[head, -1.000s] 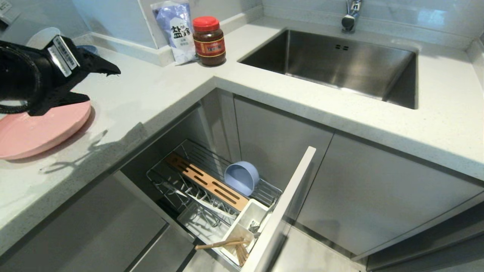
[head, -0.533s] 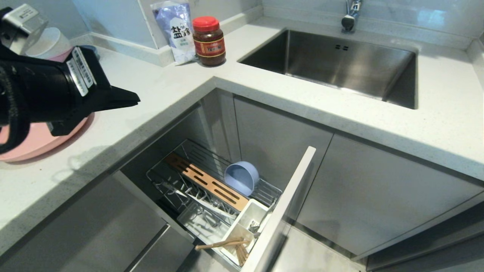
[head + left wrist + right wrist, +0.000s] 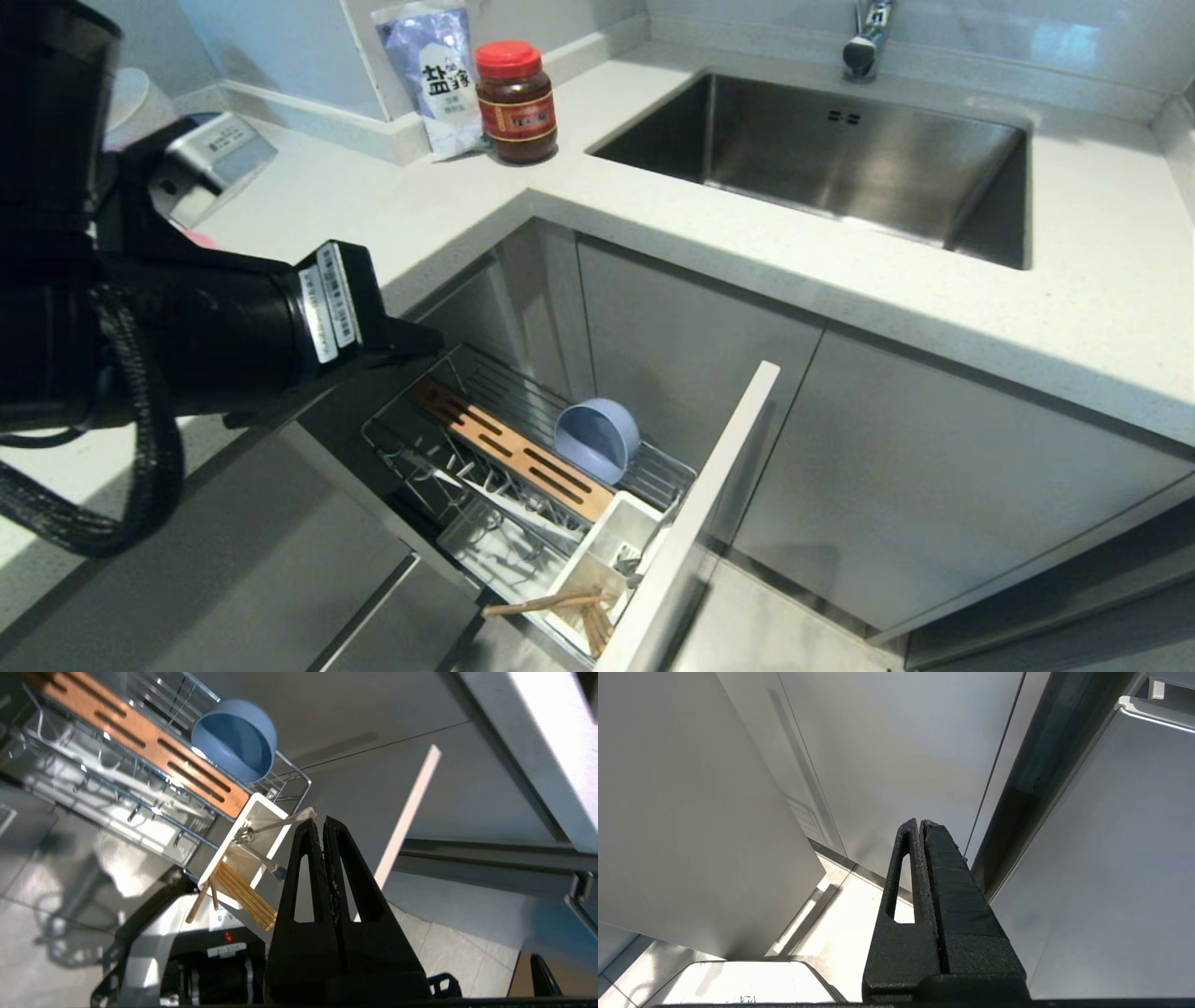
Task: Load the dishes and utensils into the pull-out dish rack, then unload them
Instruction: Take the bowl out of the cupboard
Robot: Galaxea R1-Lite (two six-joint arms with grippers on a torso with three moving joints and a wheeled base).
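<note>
The pull-out dish rack (image 3: 504, 378) stands drawn out below the counter corner. A blue-grey bowl (image 3: 597, 439) (image 3: 233, 739) lies on its side in the rack, beside the slotted wooden board (image 3: 509, 448). The chopsticks (image 3: 560, 602) (image 3: 238, 891) lean in the white cutlery cup (image 3: 607, 551), and silver utensils rest in the same cup. My left gripper (image 3: 434, 341) (image 3: 322, 823) hangs shut and empty above the rack's back end. The pink plate is hidden behind my left arm. My right gripper (image 3: 920, 823) is shut and parked low, facing cabinet fronts.
The steel sink (image 3: 822, 149) and faucet (image 3: 864, 37) sit at the back right of the pale counter (image 3: 1074, 308). A red-lidded jar (image 3: 515, 103) and a salt bag (image 3: 434, 75) stand in the corner. The rack's narrow front panel (image 3: 709, 504) sticks out toward me.
My left gripper has shut empty. The arm has swung from over the pink plate on the counter to the right and down, past the counter edge to above the rack.
</note>
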